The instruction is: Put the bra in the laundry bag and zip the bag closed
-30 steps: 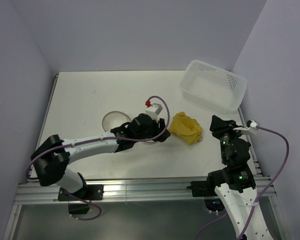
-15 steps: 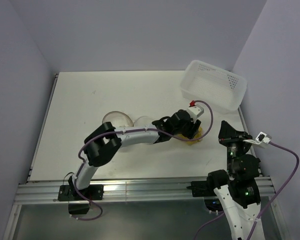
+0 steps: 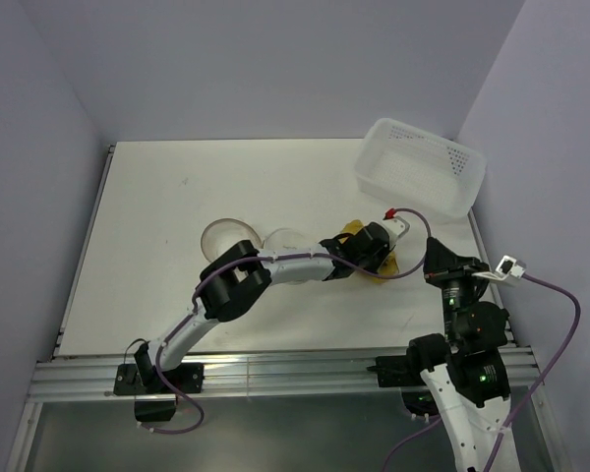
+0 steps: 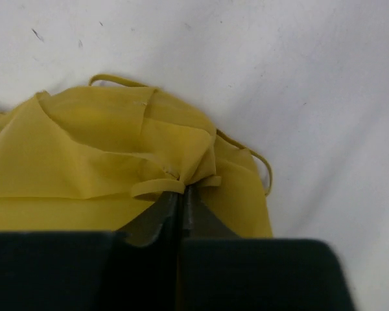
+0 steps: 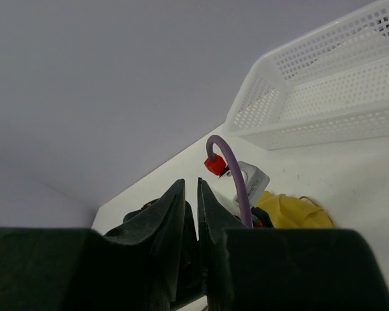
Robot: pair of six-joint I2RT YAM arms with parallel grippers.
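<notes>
Starting with the top external view, you see the left arm stretched across the table to the right, its left gripper down on the bra. The bra lies on the table right of centre, in front of the white perforated basket. The laundry bag sits on the table to the left of the bra, only a small gap from it, its round rim facing up. The right gripper hangs above the table's right edge, near the bra but not touching it.

Turning to the left wrist view, you find the left gripper with its fingers pressed almost together, pinching a fold of the bra. Thin yellow straps loop out at the garment's top and right edges onto the bare table.

Checking the right wrist view, you see the right gripper with its fingers close together, only a thin slit between them, and nothing in it. Beyond them are a purple cable, a patch of the bra and the basket.
</notes>
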